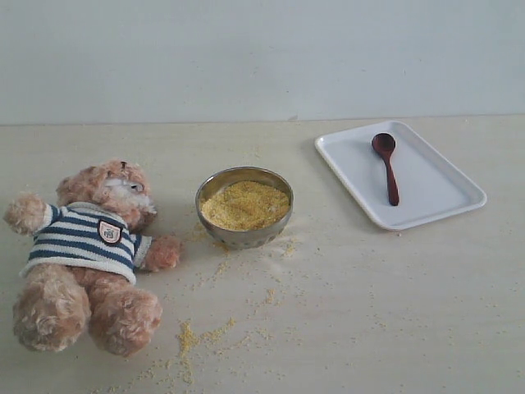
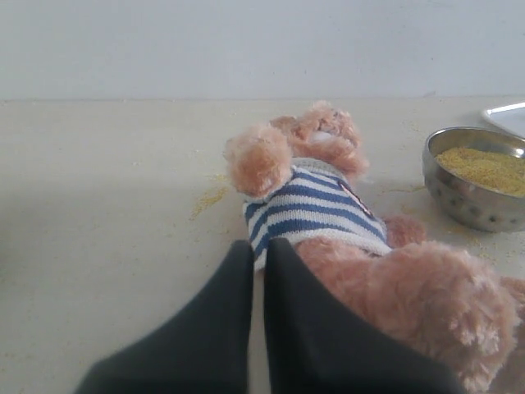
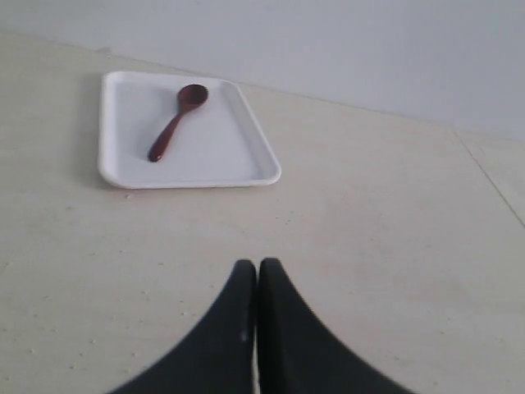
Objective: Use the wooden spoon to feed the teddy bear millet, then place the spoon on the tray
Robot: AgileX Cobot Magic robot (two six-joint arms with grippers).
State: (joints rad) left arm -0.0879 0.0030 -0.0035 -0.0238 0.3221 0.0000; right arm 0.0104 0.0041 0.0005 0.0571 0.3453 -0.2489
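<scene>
The teddy bear [image 1: 86,246] lies on its back at the left of the table, in its striped shirt. Millet [image 1: 244,204] fills a round metal bowl [image 1: 244,234] in the middle. The wooden spoon [image 1: 386,164] lies on the white tray [image 1: 443,205] at the back right. Neither gripper shows in the exterior view. My left gripper [image 2: 257,245] is shut and empty, close by the bear [image 2: 328,213]. My right gripper [image 3: 257,264] is shut and empty over bare table, well short of the tray [image 3: 221,160] and spoon [image 3: 174,121].
Loose millet grains [image 1: 197,336] are scattered over the table in front of the bowl and beside the bear. A plain pale wall [image 1: 262,57] stands behind the table. The bowl [image 2: 472,193] shows in the left wrist view too.
</scene>
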